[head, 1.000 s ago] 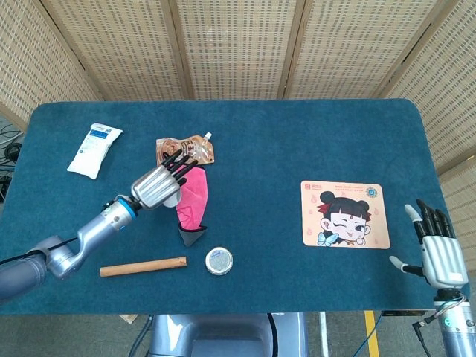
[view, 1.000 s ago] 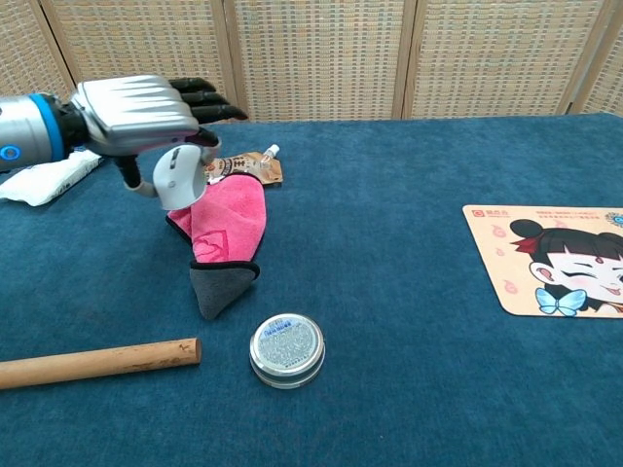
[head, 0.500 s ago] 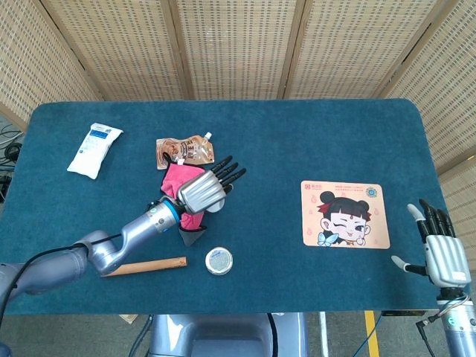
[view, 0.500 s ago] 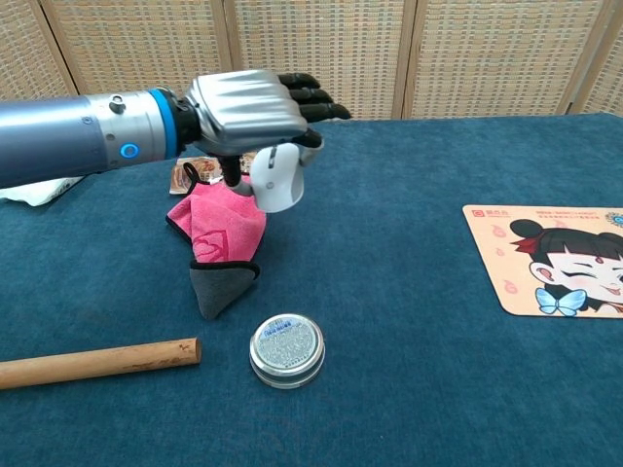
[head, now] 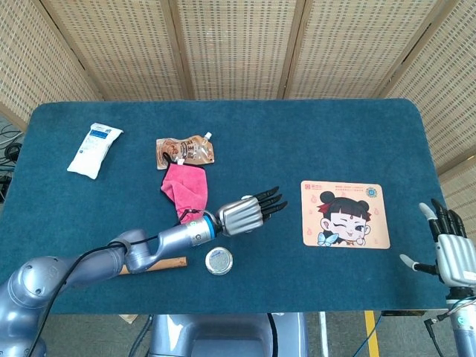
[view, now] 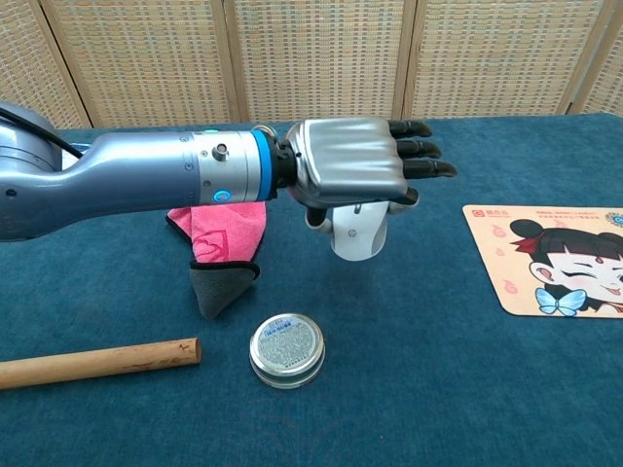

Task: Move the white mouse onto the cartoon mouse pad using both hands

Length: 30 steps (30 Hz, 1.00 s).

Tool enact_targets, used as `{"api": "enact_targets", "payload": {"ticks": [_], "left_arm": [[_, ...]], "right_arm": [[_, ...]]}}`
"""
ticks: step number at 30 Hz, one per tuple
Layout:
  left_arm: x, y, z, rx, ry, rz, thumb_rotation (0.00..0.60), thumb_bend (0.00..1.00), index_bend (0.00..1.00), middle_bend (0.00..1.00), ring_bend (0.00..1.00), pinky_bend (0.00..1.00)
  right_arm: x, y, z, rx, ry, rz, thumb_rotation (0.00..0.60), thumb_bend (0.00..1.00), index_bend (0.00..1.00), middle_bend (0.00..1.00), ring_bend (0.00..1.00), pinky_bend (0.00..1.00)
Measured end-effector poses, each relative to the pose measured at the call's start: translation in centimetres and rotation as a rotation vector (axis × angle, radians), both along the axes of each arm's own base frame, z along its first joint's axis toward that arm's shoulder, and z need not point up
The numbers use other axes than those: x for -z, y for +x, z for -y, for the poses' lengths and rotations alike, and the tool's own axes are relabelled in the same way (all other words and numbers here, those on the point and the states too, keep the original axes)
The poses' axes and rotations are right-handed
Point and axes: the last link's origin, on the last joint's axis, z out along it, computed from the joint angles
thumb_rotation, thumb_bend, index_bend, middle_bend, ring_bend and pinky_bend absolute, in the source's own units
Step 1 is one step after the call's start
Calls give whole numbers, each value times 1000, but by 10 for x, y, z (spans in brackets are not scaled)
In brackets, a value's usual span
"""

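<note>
My left hand (view: pixel 355 175) (head: pixel 245 214) hangs above the table's middle and holds the white mouse (view: pixel 357 232) under its palm, thumb against the mouse's side. In the head view the hand hides the mouse. The cartoon mouse pad (head: pixel 344 214) (view: pixel 550 259) lies flat to the right of that hand, with nothing on it. My right hand (head: pixel 451 253) is at the table's front right corner, fingers spread and holding nothing; the chest view does not show it.
A pink and grey cloth (head: pixel 187 193) (view: pixel 218 245) lies left of my left hand, with a brown pouch (head: pixel 186 151) behind it. A round tin (head: pixel 219 261) (view: pixel 286 349) and a wooden stick (view: pixel 97 362) lie near the front edge. A white packet (head: pixel 94 149) sits far left.
My left hand has carried the mouse off the pink cloth and rightward toward the pad. My right hand has drifted a little further right.
</note>
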Motion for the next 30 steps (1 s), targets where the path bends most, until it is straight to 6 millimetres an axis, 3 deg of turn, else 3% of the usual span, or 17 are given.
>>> {"api": "enact_targets", "payload": {"ticks": [18,23,30], "left_arm": [[50,25,15,225,-52,-99,600,234,630,0,0,0],[57,26,13,250,-44,-125,600,230,554,0,0,0],[64,25,13,280,-33,-148,600,220,352,0,0,0]], "right_arm": [[-7,-10,-1,36,-20,9,600,0,0,0,0,0],[-7,-11,-1,36,-23,13,600,0,0,0,0,0],[-8,-12,0,35,-30,20,600,0,0,0,0,0]]}}
